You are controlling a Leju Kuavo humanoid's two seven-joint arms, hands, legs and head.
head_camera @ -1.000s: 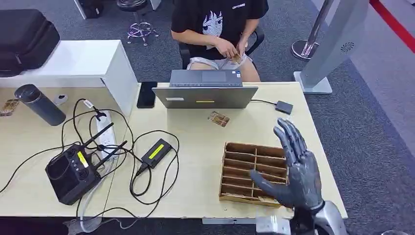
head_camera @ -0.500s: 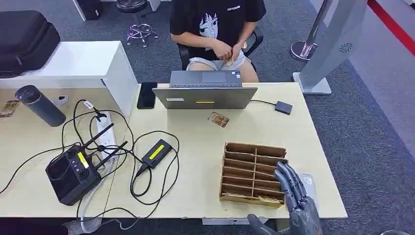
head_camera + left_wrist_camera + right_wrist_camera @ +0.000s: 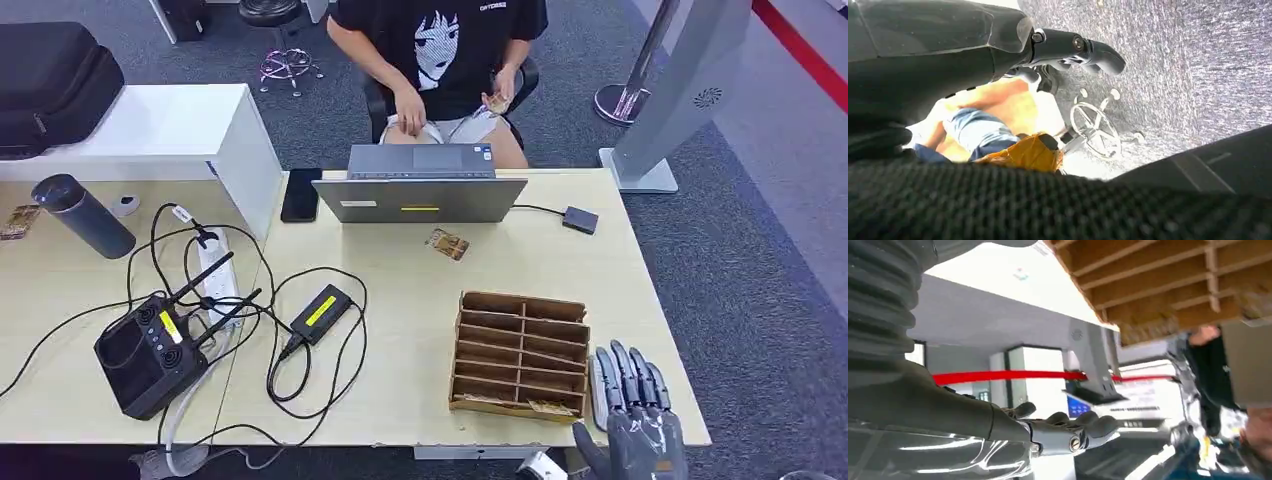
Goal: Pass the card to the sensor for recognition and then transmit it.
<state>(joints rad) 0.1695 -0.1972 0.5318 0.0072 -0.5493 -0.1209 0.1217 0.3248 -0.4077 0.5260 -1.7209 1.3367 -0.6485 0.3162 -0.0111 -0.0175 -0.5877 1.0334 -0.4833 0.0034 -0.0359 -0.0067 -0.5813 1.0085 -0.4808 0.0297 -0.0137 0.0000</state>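
My right robot hand (image 3: 632,412) is empty, fingers spread, beside the slotted wooden card box (image 3: 518,353); a careless reach could knock it off the pale wooden surface (image 3: 420,290).

Right hand (image 3: 638,415) low, fingers (image 3: 628,372) extended and apart, holding nothing. Left hand (image 3: 1068,47) hanging, empty.

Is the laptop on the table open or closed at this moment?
Open. In the head view the laptop has its grey lid raised, its back toward the robot, and the keyboard deck visible behind it, facing the seated person.
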